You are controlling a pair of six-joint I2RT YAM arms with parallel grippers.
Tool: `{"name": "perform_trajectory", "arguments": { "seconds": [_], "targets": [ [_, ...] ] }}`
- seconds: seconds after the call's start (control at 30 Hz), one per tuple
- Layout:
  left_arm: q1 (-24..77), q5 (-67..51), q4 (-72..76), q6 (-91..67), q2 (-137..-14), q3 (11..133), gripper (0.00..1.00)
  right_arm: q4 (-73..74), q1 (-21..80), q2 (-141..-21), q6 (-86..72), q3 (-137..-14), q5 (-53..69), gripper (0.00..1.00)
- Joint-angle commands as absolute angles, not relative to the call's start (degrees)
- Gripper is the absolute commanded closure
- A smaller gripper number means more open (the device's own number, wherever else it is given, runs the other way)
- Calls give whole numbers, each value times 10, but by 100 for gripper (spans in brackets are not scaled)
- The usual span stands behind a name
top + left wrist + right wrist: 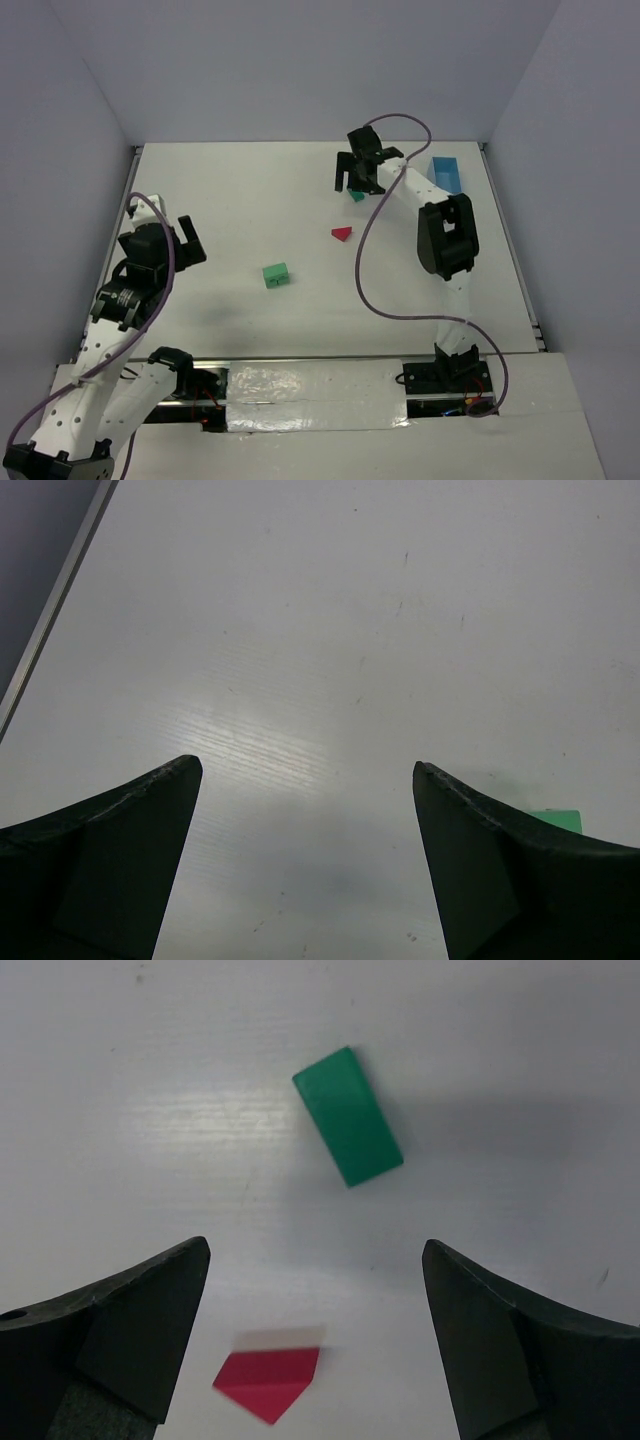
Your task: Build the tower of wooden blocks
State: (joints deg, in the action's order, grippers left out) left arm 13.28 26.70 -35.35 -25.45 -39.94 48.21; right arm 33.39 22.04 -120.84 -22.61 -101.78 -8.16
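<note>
The white worktop (250, 190) is closed in by walls at left, far and right. Its middle and left half are open, so approaches from above are judged unobstructed. A light blue box (446, 172) is set at the far right, just beside the right arm, and is judged the one thing to be kept clear of on a swing. The right tool (315, 1255) is held over the far middle with its jaws spread wide and nothing between them. The left tool (308, 770) is likewise spread wide and empty, over bare worktop at the near left. The tower is not yet begun, and its pieces lie scattered and apart. A light green block (276, 275) lies near the middle, and a dark green rectangular block (347, 1116) lies flat and skewed beneath the right tool. A red triangular block (268, 1382) lies roughly between those two. Painted wood of this kind is judged light, stiff and somewhat slick: hard to damage, but easily nudged or flicked across the smooth surface. The rectangular piece is best taken across its short width, with the tool turned to match the skew. The red piece is best taken on its flat parallel faces, not its slopes.
</note>
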Motion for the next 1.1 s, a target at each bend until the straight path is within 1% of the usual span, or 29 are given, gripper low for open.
{"name": "perform_trajectory", "arguments": {
  "seconds": [0.0,0.03,0.13,0.2,0.33,0.37,0.4,0.43,0.47,0.5,0.6,0.67,0.7,0.73,0.77,0.8,0.83,0.9,0.93,1.07],
  "targets": [
    [135,266,-331,-244,-406,478,0,391,209,-1281,-122,-1118,-80,6],
    [135,265,-331,-243,-407,479,0,415,206,-1300,-113,-1163,-83,6],
    [135,261,-329,-241,-410,478,0,430,194,-1352,-66,-1217,-68,7],
    [135,257,-328,-239,-410,477,1,445,192,-1380,-49,-1238,-49,11],
    [135,253,-327,-237,-411,477,0,457,191,-1407,-12,-1268,-54,14],
    [135,251,-327,-237,-411,477,1,457,190,-1411,-9,-1272,-53,16],
    [135,250,-327,-238,-412,478,1,455,189,-1413,-5,-1273,-44,19],
    [135,250,-326,-236,-412,478,0,454,188,-1414,-5,-1274,-41,28],
    [135,250,-326,-237,-412,477,0,454,186,-1414,-1,-1274,-40,32],
    [134,248,-325,-236,-412,477,0,451,186,-1416,12,-1274,-39,34],
    [135,245,-324,-236,-414,478,0,445,182,-1420,22,-1281,-31,35],
    [135,245,-325,-236,-417,477,1,449,180,-1427,25,-1288,-19,41],
    [135,244,-325,-235,-415,478,1,450,178,-1427,30,-1293,-15,47],
    [135,243,-325,-235,-415,478,0,449,178,-1427,32,-1292,-9,56],
    [135,242,-323,-235,-413,476,0,447,178,-1424,32,-1289,-8,58],
    [135,242,-323,-235,-412,477,0,446,177,-1422,33,-1285,-6,63],
    [135,238,-323,-234,-411,476,0,441,177,-1419,35,-1281,-3,72],
    [135,235,-321,-233,-408,475,0,434,175,-1403,37,-1267,16,78],
    [135,230,-319,-232,-406,474,0,424,176,-1388,38,-1260,23,84],
    [136,223,-317,-234,-403,473,0,415,176,-1358,34,-1247,25,86]
  ]
}}
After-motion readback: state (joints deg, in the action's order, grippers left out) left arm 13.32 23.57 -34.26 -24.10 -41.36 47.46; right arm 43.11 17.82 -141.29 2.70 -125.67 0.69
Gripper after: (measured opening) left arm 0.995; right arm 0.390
